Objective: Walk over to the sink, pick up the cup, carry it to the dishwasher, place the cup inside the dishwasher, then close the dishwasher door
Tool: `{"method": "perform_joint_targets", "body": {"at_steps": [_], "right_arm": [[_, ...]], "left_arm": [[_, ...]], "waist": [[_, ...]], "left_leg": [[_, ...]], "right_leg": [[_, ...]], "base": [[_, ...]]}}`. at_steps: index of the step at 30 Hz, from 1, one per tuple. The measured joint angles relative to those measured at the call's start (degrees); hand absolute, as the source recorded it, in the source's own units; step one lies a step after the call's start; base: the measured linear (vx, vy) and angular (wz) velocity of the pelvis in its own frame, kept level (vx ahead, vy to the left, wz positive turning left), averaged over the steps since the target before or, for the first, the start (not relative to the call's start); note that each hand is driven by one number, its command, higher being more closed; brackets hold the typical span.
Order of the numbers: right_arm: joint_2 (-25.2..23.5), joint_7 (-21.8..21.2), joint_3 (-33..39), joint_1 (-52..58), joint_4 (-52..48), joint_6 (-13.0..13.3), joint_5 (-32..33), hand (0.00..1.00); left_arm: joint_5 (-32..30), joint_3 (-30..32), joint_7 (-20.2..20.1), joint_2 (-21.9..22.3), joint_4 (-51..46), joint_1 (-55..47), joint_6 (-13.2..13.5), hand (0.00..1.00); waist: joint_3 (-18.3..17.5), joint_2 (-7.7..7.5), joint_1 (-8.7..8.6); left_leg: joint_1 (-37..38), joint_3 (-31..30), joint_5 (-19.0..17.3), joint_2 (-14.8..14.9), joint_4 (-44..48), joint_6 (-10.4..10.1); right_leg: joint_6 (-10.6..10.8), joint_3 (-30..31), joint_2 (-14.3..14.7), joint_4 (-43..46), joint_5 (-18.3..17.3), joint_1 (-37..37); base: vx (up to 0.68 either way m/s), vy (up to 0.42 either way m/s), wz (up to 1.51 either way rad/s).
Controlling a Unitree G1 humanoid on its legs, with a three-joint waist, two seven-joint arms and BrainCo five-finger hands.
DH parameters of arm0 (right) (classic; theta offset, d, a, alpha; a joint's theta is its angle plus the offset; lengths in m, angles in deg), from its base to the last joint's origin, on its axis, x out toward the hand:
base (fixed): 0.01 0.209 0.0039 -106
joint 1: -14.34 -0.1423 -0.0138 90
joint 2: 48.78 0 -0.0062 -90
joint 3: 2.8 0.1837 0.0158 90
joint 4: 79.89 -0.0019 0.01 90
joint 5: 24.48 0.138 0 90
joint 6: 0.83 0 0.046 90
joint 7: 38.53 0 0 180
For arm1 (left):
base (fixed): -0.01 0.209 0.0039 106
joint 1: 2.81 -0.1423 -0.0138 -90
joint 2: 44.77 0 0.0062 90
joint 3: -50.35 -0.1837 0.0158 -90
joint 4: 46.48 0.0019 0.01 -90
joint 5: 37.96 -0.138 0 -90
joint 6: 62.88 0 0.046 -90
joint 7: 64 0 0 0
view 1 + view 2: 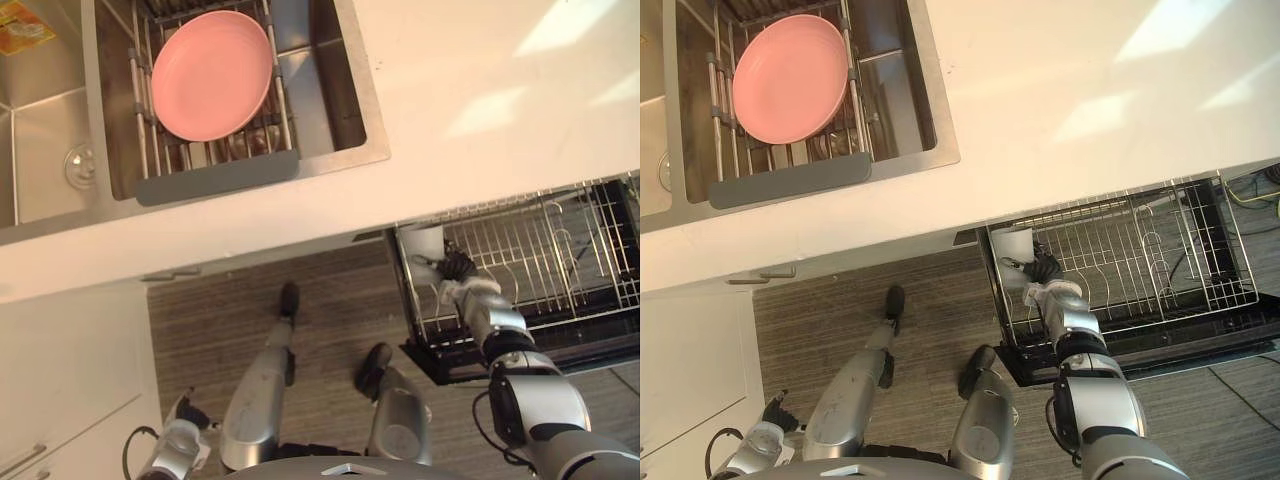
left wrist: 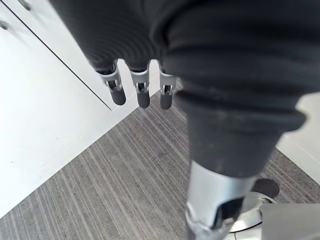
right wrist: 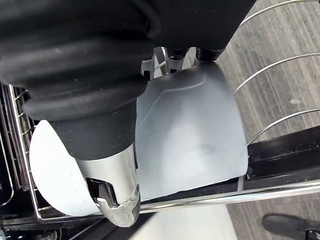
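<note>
The dishwasher rack [image 1: 1160, 250] lies mostly open beyond our right hand [image 1: 1045, 275], whose fingers spread to let go of the cup [image 3: 195, 135], set into the rack's corner against its edge. Our left hand [image 2: 142, 92] hangs loose-fingered above open floor [image 2: 125, 180].

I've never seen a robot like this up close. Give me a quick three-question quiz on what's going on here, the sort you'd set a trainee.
1. True or false: the pink plate lies in the dishwasher rack.
2. What is the right hand letting go of? A, a cup; B, a fork; C, a sponge.
3. Which hand hangs with relaxed fingers, holding nothing?

Key
1. False: the pink plate rests on a rack in the sink.
2. A: the cup, down in the dishwasher rack.
3. The left hand, low beside the white cabinet.
</note>
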Motion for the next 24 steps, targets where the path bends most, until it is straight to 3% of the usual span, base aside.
{"method": "perform_joint_targets", "body": {"at_steps": [2,6,9,13,15,20,24], "right_arm": [[-0.2,1.1,0.0,-1.2,0.0,-1.2,0.0,0.00],[-0.3,8.3,0.1,-2.5,-0.3,-0.9,-0.7,0.00],[-0.7,14.6,0.6,-1.7,-1.7,0.9,-1.8,0.00],[-3.7,19.5,4.2,4.9,-12.4,5.5,-1.6,0.00],[-5.4,19.5,5.5,9.4,-17.7,6.5,2.1,0.00],[-13.0,16.6,10.1,30.3,-33.2,9.3,3.3,0.00],[-13.9,12.4,11.9,38.0,-43.0,12.3,3.4,0.00]], "left_arm": [[0.0,-0.1,0.0,0.2,0.0,0.0,0.0,0.00],[-0.1,-0.4,0.1,0.4,-0.1,0.0,0.0,0.00],[-0.1,-0.5,1.3,0.6,-0.6,-0.1,0.0,0.00],[-1.2,-0.5,2.0,0.6,-2.7,-0.6,0.1,0.00],[-1.3,-0.5,2.5,0.6,-2.8,-0.8,0.9,0.00],[-1.0,0.2,4.2,-1.0,-7.1,-5.3,2.1,0.00],[-0.5,0.7,4.0,-1.2,-8.4,-6.1,2.1,0.00]], "waist": [[0.0,0.00,0.18],[0.1,-0.17,0.67],[0.5,-0.69,0.29],[0.5,-1.61,-0.56],[-0.1,-2.26,-1.19],[-6.2,-6.09,-4.43],[-9.1,-6.73,-6.07]], "left_leg": [[0.1,-0.1,0.0,-0.1,0.0,0.0],[0.4,-0.1,0.0,-0.2,0.0,0.0],[2.5,0.5,0.0,-0.3,0.0,0.0],[5.4,3.6,-1.3,0.0,0.0,0.1],[6.3,5.6,-1.8,0.3,0.0,0.7],[8.9,9.0,-3.5,-0.3,0.0,1.7],[11.4,11.2,-4.1,-0.5,0.0,1.8]], "right_leg": [[0.0,-0.1,-0.1,0.4,-0.3,0.0],[0.0,-0.1,-0.2,0.4,-0.4,0.4],[0.1,-0.2,-0.3,-0.3,-0.4,3.2],[0.5,0.9,-0.2,-1.6,-0.3,5.9],[0.8,1.7,-0.1,-2.4,-0.1,6.6],[2.1,2.4,0.0,-7.7,1.7,10.6],[2.4,3.1,0.4,-11.3,3.2,13.9]], "base": [[-0.01,-0.062,0.03],[0.00,-0.067,0.02],[-0.01,-0.056,0.08],[-0.04,-0.042,-0.09],[-0.02,-0.037,-0.24],[0.11,-0.035,-0.15],[0.09,-0.024,-0.18]]}}
